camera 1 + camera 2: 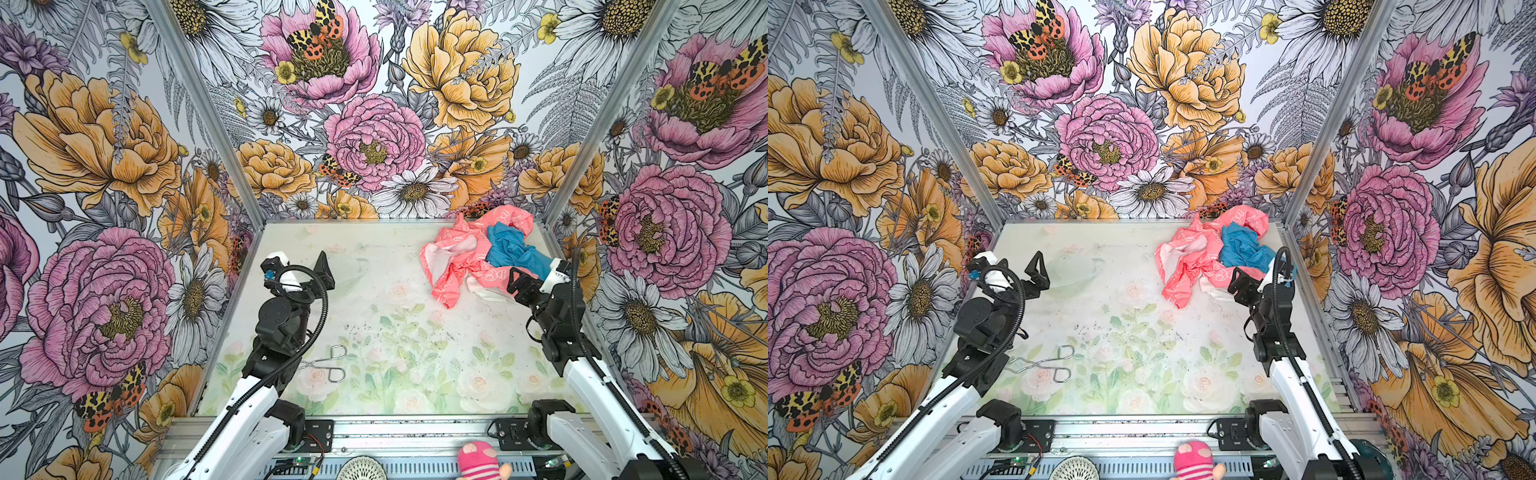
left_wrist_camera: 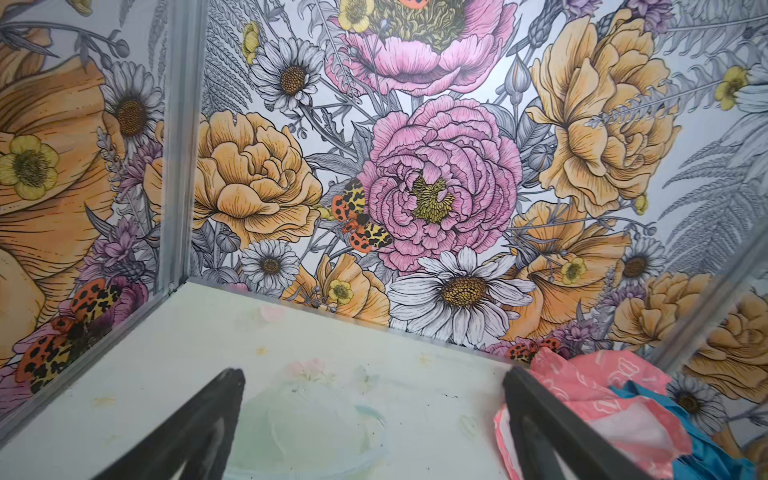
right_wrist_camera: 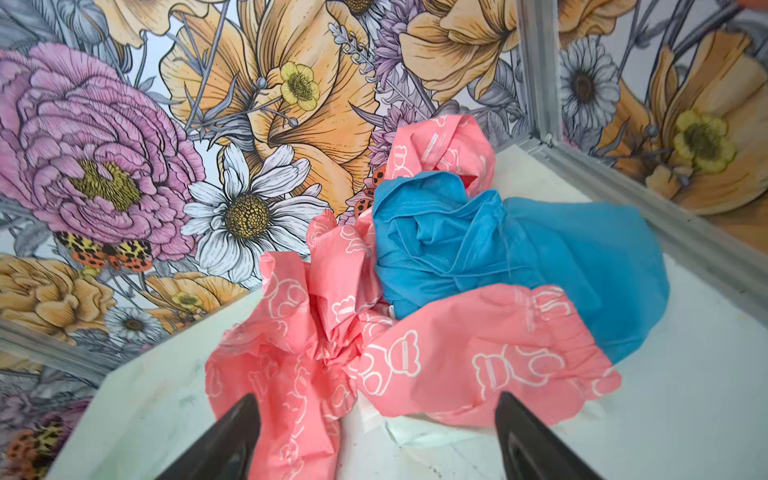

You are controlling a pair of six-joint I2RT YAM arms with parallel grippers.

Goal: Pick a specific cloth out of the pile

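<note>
Crumpled thin white cloth (image 3: 415, 434) (mostly hidden) beneath wrinkled pink cloth (image 3: 478, 361)

My table (image 1: 374, 266) is a pale top with a faded flower print and scattered dark specks. In both top views the pile (image 1: 478, 257) sits at its upper right: a pink cloth (image 1: 449, 270) is spread out, a blue cloth (image 1: 511, 251) is bunched against it, and a white cloth (image 1: 484, 291) peeks from under the pink. Wire tongs (image 1: 328, 363) lie at lower left.

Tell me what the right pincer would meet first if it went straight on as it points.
Most likely the pink cloth, at its near fold; the white cloth peeks out just below it, so depth is uncertain.
</note>
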